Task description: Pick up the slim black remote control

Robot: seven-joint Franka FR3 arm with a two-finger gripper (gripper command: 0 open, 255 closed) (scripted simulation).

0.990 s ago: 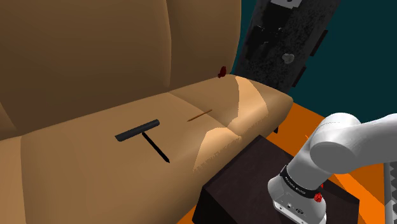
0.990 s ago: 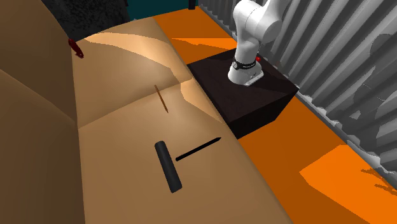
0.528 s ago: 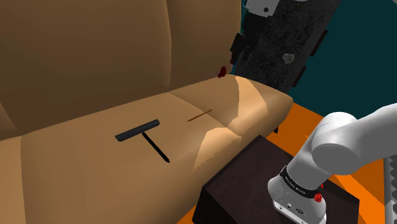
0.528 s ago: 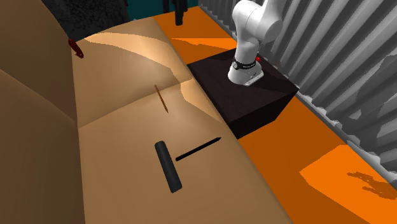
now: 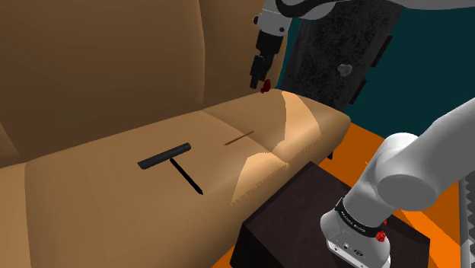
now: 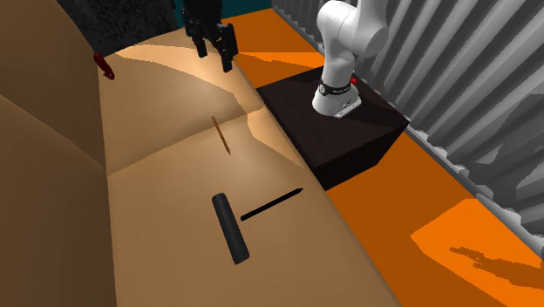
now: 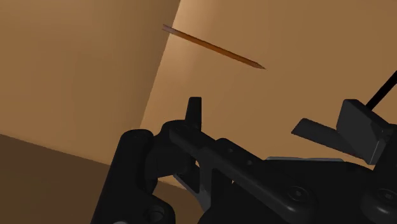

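1. Gripper. The gripper hangs above the far end of the sofa seat, away from the backrest. Its fingers stand apart with nothing between them. In the shoulder view it sits just above a small red object that lies where seat and backrest meet.

2. Remote. The remote lies flat on the seat cushion, untouched. It is well apart from the gripper. In the shoulder view it is left of the seam between the two cushions; in the second exterior view it is nearer the camera than that seam.

3. Adjacent items. A black stick lies on the same cushion, roughly square to the remote. One end is just beside the remote's long side; contact cannot be determined. A brown stick lies across the cushion seam, between the remote and the gripper. In the wrist view the brown stick shows on the cushion beyond the fingers.

4. Base. The arm is mounted on a dark stand. The stand sits on an orange floor, just beside the sofa's front edge.
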